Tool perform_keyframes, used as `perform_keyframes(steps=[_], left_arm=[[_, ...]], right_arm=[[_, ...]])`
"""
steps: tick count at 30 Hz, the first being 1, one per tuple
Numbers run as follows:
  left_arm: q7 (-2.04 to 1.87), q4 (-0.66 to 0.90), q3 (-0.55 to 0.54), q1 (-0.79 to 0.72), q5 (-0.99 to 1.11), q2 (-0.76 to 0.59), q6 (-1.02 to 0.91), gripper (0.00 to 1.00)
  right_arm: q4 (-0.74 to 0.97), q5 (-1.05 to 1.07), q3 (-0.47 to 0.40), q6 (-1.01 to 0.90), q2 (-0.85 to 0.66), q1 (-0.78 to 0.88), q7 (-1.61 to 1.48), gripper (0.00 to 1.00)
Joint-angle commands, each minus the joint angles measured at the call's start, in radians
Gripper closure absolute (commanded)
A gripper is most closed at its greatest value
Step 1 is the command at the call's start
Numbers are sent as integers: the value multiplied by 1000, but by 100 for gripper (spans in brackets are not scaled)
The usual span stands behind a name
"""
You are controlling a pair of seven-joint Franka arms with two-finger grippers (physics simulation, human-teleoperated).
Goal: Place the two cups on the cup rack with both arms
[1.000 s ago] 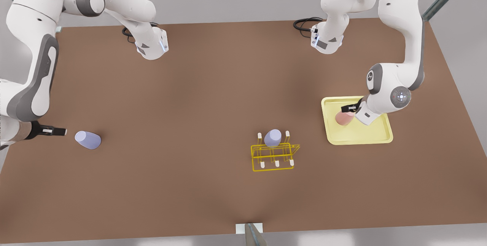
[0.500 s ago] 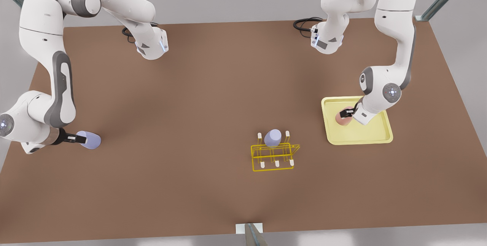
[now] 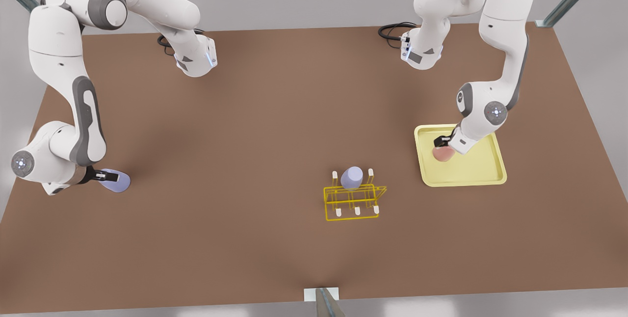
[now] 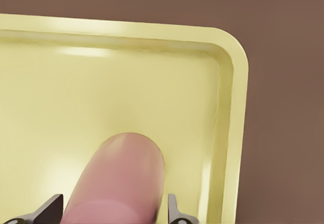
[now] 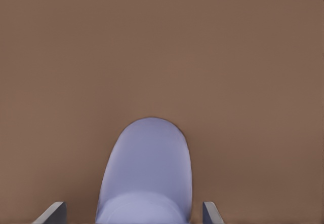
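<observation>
A pale pink cup (image 3: 443,154) (image 4: 121,178) lies on its side on the pale-yellow tray (image 3: 485,174) at the front view's right. My left gripper (image 3: 441,141) (image 4: 112,211) is open, and its fingertips (image 4: 50,209) flank the cup closely. At the front view's left, a lavender-blue cup (image 3: 117,183) (image 5: 147,173) lies on its side on the table. My right gripper (image 3: 110,176) (image 5: 134,214) is open around it, with a gap on each side. The yellow wire cup rack (image 3: 351,206) stands near the middle front.
Another lavender-blue cup (image 3: 352,177) sits on a back peg of the rack. The brown table (image 3: 274,125) stretches between the arms. Both arm bases stand along the far edge. A small post (image 3: 324,300) sits at the near edge.
Both grippers have pushed further forward. The right one went from beside the lavender cup to straddling it. The left one slid further over the pink cup on the tray.
</observation>
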Motion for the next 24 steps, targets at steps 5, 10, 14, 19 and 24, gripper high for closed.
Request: perform_keyframes(steps=[5,10,14,19,24], left_arm=[[17,-7,0,-1,3,28,79,0],[17,-7,0,-9,2,31,79,12],[17,-4,0,-6,6,29,79,17],[17,4,0,-6,8,26,77,17],[7,20,0,-30,2,-17,54,17]], right_arm=[[2,-14,-1,20,31,0,-16,0],[9,-16,-1,23,54,2,-14,0],[6,-16,-1,31,64,2,-14,0],[6,-16,-1,34,75,2,-14,0],[6,-16,-1,32,81,2,-14,0]])
